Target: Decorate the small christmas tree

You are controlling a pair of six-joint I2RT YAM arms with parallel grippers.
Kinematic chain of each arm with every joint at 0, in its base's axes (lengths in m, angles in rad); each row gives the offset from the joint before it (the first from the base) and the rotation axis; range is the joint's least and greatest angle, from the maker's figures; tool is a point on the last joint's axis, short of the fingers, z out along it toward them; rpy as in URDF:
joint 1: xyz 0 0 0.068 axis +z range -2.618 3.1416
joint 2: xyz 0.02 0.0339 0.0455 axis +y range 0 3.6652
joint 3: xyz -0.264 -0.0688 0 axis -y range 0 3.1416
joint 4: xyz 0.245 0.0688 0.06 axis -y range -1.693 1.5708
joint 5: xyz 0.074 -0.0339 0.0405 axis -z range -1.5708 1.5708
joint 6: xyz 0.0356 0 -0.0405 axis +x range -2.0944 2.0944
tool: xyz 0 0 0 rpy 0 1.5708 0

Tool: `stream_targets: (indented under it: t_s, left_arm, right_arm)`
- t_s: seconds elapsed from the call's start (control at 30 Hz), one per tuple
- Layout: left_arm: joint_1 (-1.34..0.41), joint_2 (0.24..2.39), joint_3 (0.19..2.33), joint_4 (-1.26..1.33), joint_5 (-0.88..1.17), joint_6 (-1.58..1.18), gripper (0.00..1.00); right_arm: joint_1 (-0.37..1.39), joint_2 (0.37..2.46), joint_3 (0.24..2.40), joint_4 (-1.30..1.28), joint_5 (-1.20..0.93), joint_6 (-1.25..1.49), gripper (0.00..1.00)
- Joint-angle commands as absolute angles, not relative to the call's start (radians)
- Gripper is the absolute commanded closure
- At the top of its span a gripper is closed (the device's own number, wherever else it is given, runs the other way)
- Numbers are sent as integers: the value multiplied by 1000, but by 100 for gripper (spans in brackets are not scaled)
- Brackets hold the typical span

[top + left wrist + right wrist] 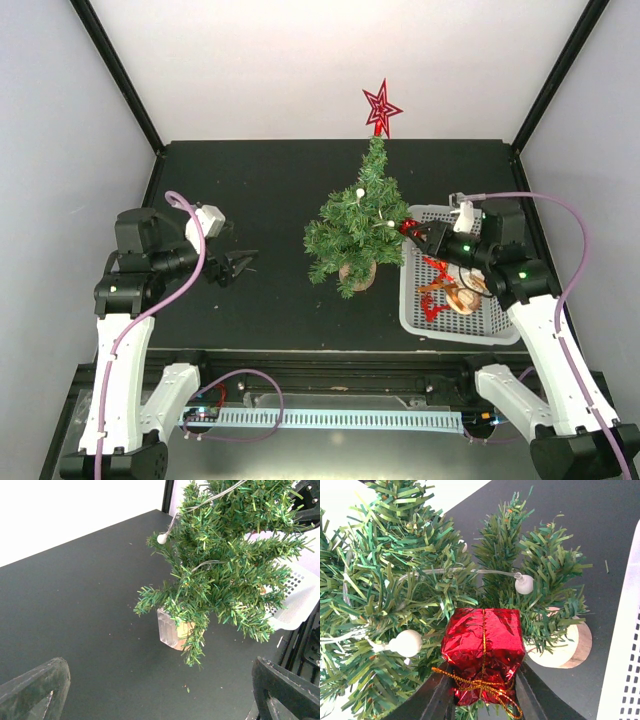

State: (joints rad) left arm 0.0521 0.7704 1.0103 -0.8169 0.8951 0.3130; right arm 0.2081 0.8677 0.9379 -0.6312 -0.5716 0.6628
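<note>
1. Right end effector (484, 680) pinches a red foil gift box (482, 645) between its two dark fingers (436, 700), one on each side of the box's lower part. A gold cord (480, 685) is tied round the box.
2. The red foil gift box is held against the tips of the branches on the side of the small christmas tree (360, 225) that faces the right edge of the desk (250, 190). It sits at about mid height and touches the needles.
3. The small christmas tree stands upright near the middle of the desk, a little toward the right edge, on a round wooden base (570, 650). A red star topper (381, 107) sits on its tip.
4. A light string with white bulbs (524, 584) runs through the branches. A clear plastic box (168, 628) stands on the desk against the wooden base.
5. A white basket (405, 300) lies at the near right corner of the desk, just beside the tree. Red and brown ornaments (450, 285) lie inside it.
6. Left end effector (240, 265) is spread wide and holds nothing. It hovers over the left half of the desk, pointed toward the tree and well apart from it.
</note>
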Motion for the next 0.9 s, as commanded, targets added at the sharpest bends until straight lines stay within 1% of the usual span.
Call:
stream_targets:
  t_s: [0.0, 0.33, 0.67, 0.87]
  left_arm:
    - [63, 764, 1008, -796, 918, 304, 1]
    - [64, 765, 1005, -792, 920, 305, 1]
    - [64, 767, 1005, -793, 924, 307, 1]
    - [66, 767, 1005, -793, 923, 307, 1]
  right_arm:
    - [214, 882, 970, -573, -607, 684, 71]
    - [231, 932, 964, -545, -636, 700, 70]
    - [298, 967, 965, -583, -571, 685, 70]
    - [306, 984, 968, -621, -535, 657, 70]
